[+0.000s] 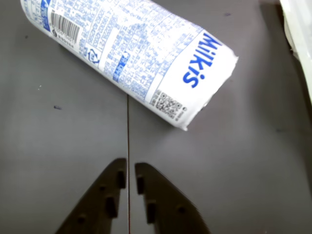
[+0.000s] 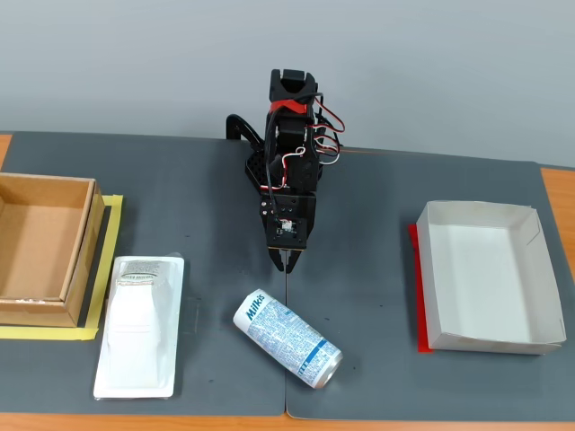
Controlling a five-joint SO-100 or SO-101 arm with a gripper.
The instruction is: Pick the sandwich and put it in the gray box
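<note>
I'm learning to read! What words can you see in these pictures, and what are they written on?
"Milkis": big blue letters on the white can, readable in the wrist view and, smaller, in the fixed view.
The can's small blue print, barcode and QR code: too small to read.
Grey label on the sandwich packet: too blurred to read.

Fixed view, positions taken from the can (image 2: 287, 338), lying on its side on the mat (image 2: 368, 224) at centre-front:
- Gripper (image 2: 286, 262): 12 o'clock, near, above mat.
- Sandwich (image 2: 140, 327): 9 o'clock, flat on mat.
- Brown box (image 2: 43, 249): 10 o'clock, beyond sandwich.
- Gray box (image 2: 485, 277): 2 o'clock, well apart.
</note>
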